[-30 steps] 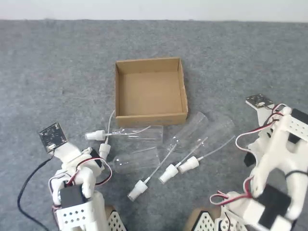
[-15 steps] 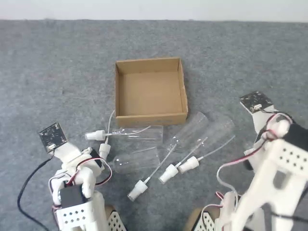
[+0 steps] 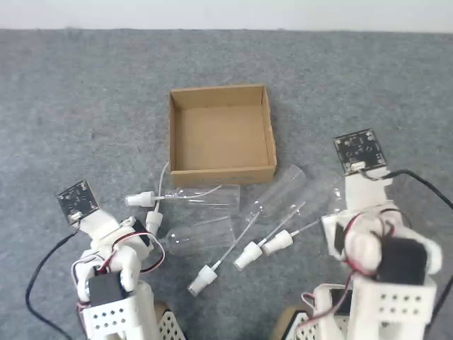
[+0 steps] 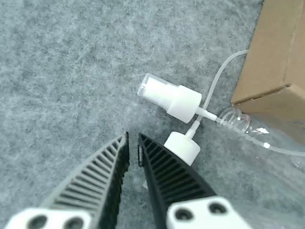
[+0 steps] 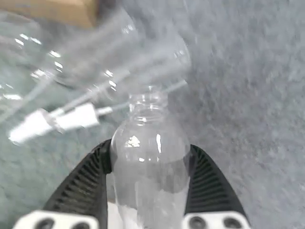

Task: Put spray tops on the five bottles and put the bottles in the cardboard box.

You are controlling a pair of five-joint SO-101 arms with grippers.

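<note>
The open brown cardboard box (image 3: 221, 174) sits mid-table on the grey felt-covered table (image 3: 85, 106). Its near wall faces the two arms. On the near side of that wall, four clear plastic bottles (image 3: 202, 195) lie on their sides. Two are to the left, one behind the other, and two slant off to the right. Scattered among and in front of them are five white plastic spray tops (image 3: 277, 243), their thin dip tubes trailing over the felt (quite a tangle from where I stand).

At the near left, the left gripper (image 4: 132, 138) points down at the felt. Its black ribbed fingers (image 4: 102, 176) are all but together, with a sliver of gap between them and nothing held. Its tips are just beside the nearer top (image 4: 182, 147) of the two on the left side. The other of that pair lies a little farther off, toward the box corner.

At the near right, the right gripper (image 5: 150, 155) is clamped on a fifth clear bottle (image 5: 150, 138). One finger presses each side of the bottle's shoulder. Its bare, open neck points toward the right end of the pile, close to the slanted bottles and a spray top there.
</note>
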